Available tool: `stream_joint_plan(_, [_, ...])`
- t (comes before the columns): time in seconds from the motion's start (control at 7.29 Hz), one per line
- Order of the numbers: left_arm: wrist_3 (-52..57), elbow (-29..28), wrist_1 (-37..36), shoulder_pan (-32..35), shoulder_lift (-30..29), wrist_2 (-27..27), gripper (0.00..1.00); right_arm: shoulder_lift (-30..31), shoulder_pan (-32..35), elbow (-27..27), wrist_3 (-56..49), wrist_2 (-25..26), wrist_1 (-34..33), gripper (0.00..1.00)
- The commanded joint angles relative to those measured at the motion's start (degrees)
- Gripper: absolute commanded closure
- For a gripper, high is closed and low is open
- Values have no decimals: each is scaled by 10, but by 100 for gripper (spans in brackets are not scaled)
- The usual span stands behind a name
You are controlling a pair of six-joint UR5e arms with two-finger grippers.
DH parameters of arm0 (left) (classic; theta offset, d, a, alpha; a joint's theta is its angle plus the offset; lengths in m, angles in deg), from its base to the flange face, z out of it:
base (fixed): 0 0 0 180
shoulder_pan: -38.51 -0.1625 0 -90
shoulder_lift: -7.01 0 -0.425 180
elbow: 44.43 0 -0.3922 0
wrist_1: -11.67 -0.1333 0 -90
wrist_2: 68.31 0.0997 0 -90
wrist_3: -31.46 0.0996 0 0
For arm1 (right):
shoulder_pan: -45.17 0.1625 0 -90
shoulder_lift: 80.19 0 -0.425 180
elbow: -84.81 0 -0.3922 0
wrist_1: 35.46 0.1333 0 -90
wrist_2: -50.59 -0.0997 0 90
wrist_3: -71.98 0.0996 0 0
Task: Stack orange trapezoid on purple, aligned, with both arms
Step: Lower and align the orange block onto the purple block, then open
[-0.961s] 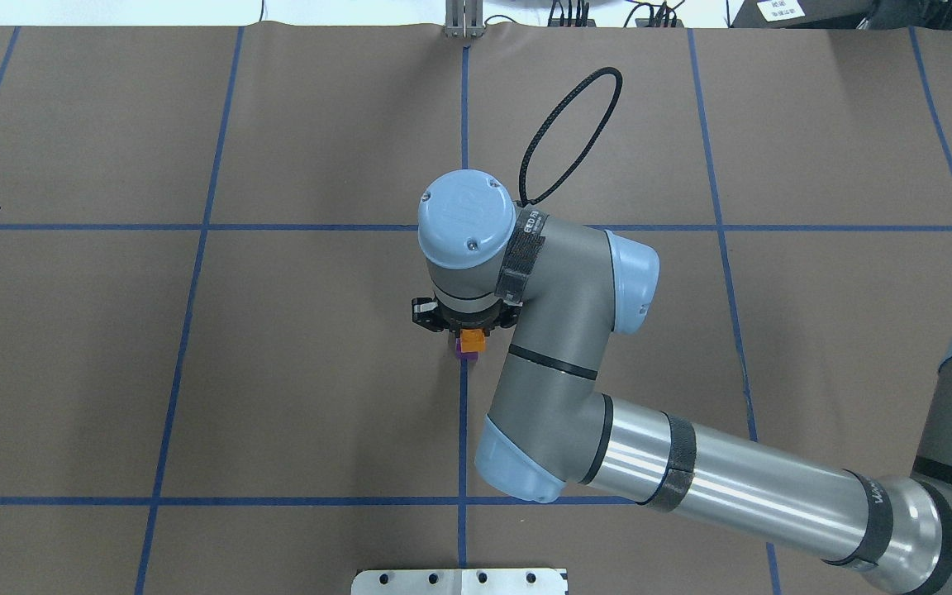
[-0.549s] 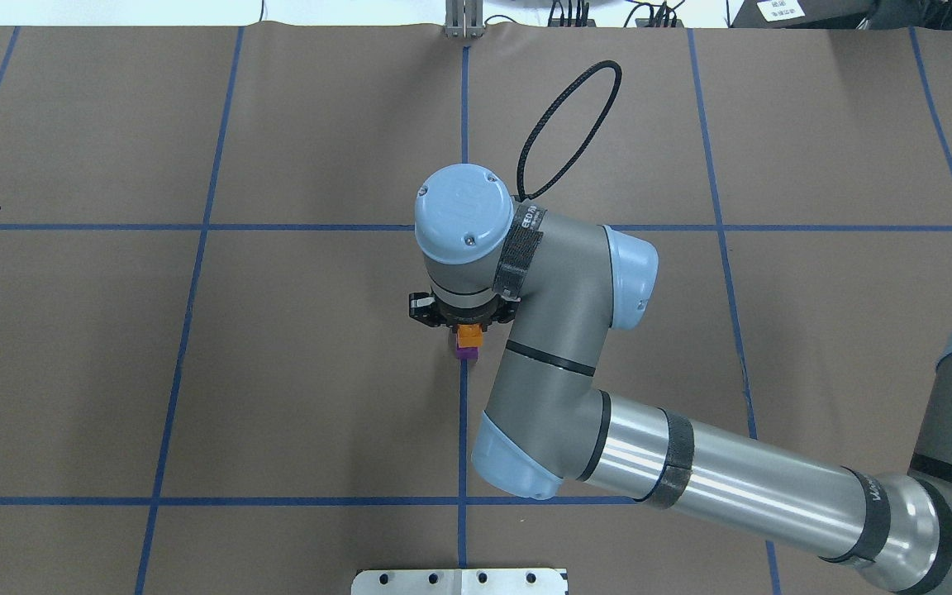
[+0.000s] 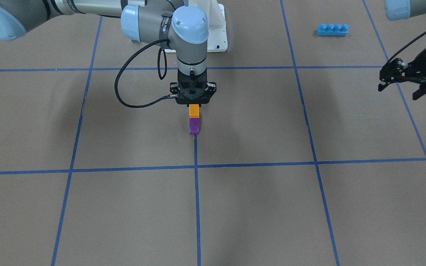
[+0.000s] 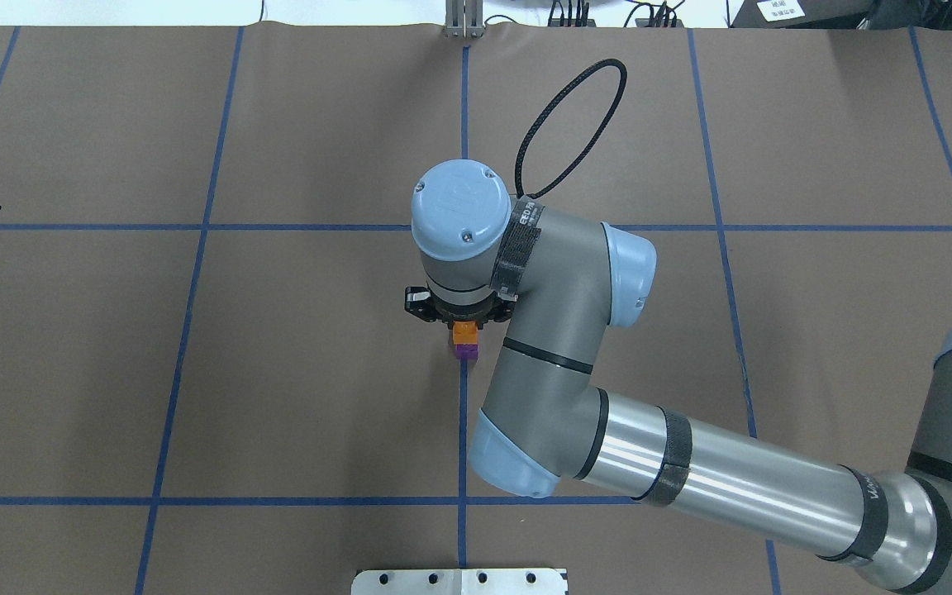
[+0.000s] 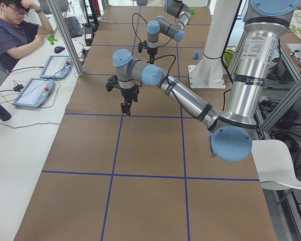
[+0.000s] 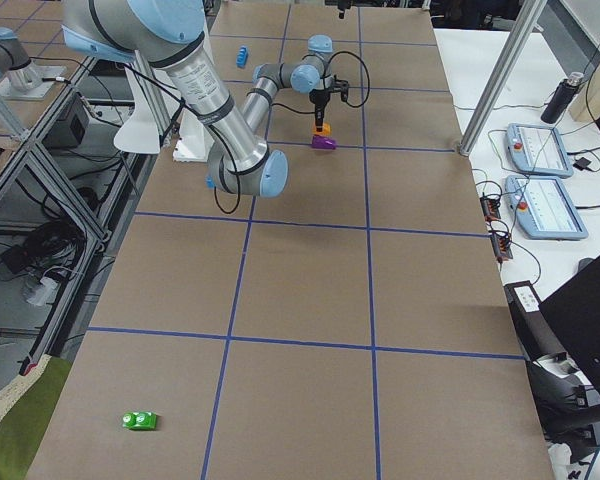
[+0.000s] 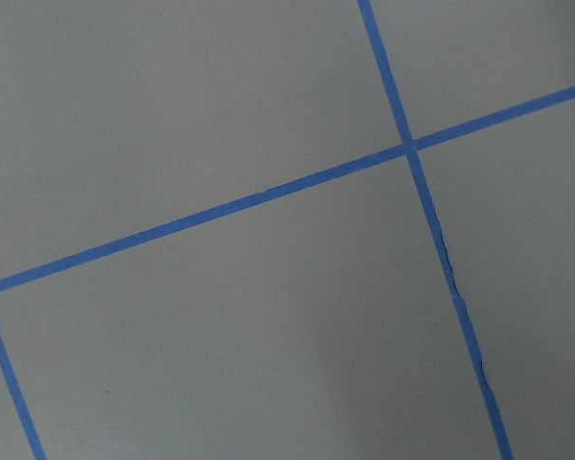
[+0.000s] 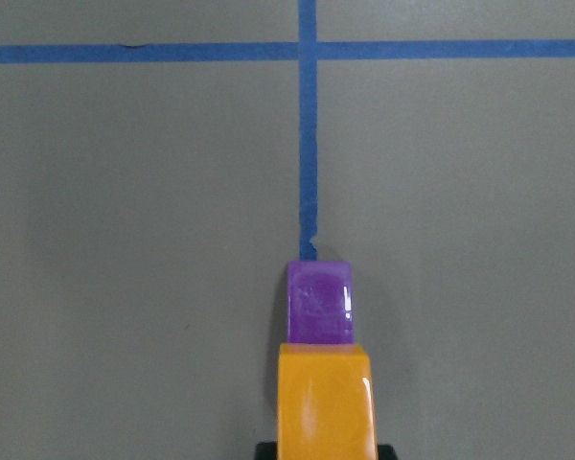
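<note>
My right gripper [image 3: 194,105] points straight down over the table's middle and is shut on the orange trapezoid [image 3: 194,111]. The orange block hangs right over the purple block [image 3: 194,126], which stands on a blue tape line. The two look lined up and very close; I cannot tell whether they touch. In the overhead view the orange block [image 4: 466,332] sits just beyond the purple one [image 4: 466,353]. In the right wrist view the orange block [image 8: 325,402] fills the bottom edge with the purple block [image 8: 318,301] past it. My left gripper [image 3: 399,88] is open and empty, far off to the side.
A long blue four-stud brick [image 3: 332,29] lies near the robot's base on its left side. A small green block [image 6: 140,421] lies far off at the table's right end. A metal plate [image 4: 459,581] is at the near edge. Operators' pendants [image 6: 543,178] lie beyond the far edge.
My right wrist has shifted slightly left and away in the overhead view, taking the orange block with it. The purple block has stayed put. The left arm has not moved.
</note>
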Motion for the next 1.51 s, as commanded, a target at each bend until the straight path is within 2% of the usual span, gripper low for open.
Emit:
stream_joint_plan(0.0, [0,-1,0,0,0,0,0,0,-1,-6,9,1,1,100])
stream_joint_plan(1.37, [0,0,0,0,0,0,0,-1,-3,-15,-1,7,3,100])
